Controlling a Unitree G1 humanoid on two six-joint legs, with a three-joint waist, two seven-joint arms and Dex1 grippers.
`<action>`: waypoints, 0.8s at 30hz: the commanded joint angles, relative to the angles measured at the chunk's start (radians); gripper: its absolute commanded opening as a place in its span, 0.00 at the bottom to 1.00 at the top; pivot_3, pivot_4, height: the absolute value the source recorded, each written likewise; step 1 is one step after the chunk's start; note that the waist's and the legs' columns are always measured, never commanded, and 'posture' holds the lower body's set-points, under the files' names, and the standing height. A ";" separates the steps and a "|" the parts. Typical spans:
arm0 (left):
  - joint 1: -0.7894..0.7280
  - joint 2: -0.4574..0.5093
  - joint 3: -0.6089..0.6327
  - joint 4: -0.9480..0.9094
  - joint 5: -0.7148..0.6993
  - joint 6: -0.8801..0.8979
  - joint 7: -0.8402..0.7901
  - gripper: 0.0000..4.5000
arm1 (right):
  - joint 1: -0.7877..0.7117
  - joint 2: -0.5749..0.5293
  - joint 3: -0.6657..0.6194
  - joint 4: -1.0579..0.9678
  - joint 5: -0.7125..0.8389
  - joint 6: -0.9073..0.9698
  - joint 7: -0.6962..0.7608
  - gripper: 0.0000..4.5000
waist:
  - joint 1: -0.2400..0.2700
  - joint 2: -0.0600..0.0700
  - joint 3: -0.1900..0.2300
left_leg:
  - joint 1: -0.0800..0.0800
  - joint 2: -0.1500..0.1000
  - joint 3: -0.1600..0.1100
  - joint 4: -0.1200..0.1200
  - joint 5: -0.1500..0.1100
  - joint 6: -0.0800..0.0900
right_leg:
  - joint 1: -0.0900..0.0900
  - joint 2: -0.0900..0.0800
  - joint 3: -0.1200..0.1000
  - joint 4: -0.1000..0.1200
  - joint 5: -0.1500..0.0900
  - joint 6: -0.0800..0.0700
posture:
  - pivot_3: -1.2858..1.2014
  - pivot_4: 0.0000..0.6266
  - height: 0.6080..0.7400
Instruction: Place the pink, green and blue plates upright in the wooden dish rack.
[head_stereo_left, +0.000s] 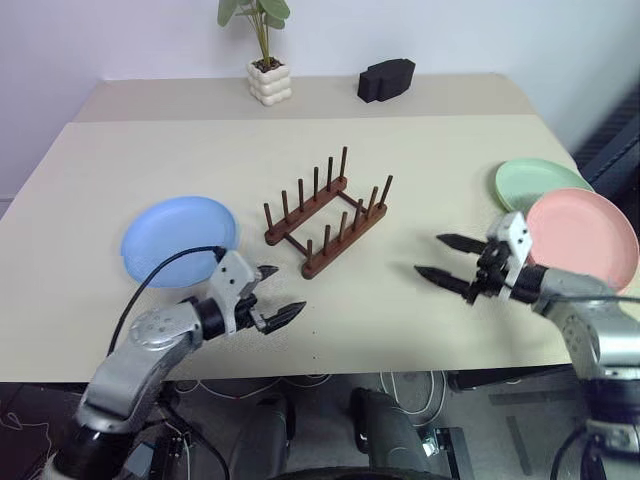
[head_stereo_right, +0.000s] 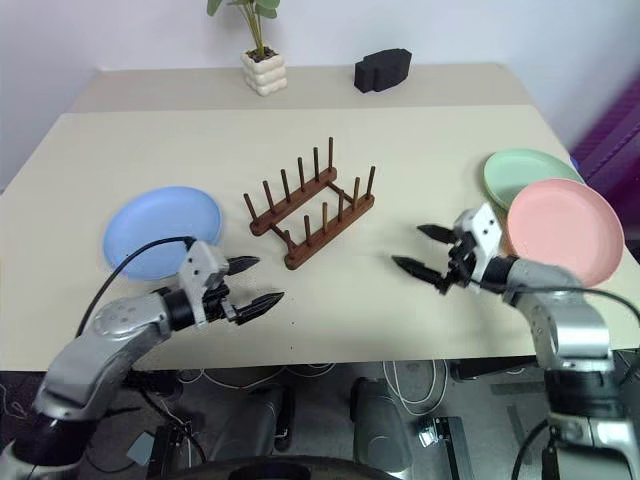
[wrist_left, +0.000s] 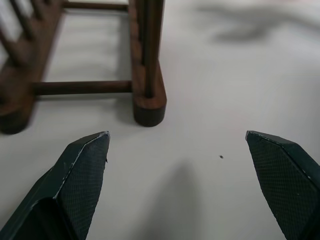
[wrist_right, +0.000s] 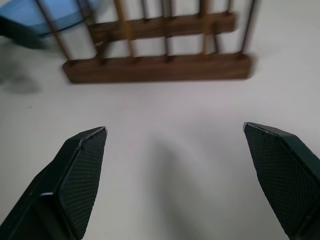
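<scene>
While both point inward, left hand (head_stereo_left: 278, 294) and right hand (head_stereo_left: 438, 257) gape.

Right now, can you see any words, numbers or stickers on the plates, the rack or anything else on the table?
No text can be read anywhere.
Blue plate, green plate, pink plate: plain, no writing.
Wooden dish rack: bare wood, no label.
White plant pot and black object at the far edge: no marks visible.
Table: no signs or stickers.
</scene>
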 joint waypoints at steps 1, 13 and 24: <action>-0.071 -0.041 -0.037 0.107 0.061 -0.052 0.008 1.00 | 0.061 0.037 -0.002 -0.162 0.047 0.021 -0.057 0.99 | -0.003 0.000 0.000 | 0.000 0.000 0.000 0.001 0.000 0.000 | 0.000 0.000 0.000 0.000 0.000 0.000 | 0.52 0.24 0.97; -0.202 -0.132 -0.081 0.328 0.133 -0.162 -0.070 0.59 | 0.145 0.126 0.043 -0.197 0.014 -0.032 -0.174 1.00 | 0.001 0.000 -0.001 | 0.000 0.000 -0.001 0.000 0.000 0.000 | 0.000 -0.001 0.000 0.000 0.000 0.000 | 0.52 0.24 0.97; -0.347 -0.129 -0.108 0.471 0.148 -0.313 -0.283 0.18 | 0.221 0.110 0.045 -0.200 -0.011 -0.042 -0.192 1.00 | 0.015 0.000 -0.001 | 0.000 -0.001 -0.001 0.001 0.000 0.000 | 0.000 0.000 -0.001 0.000 0.000 0.000 | 0.52 0.24 0.97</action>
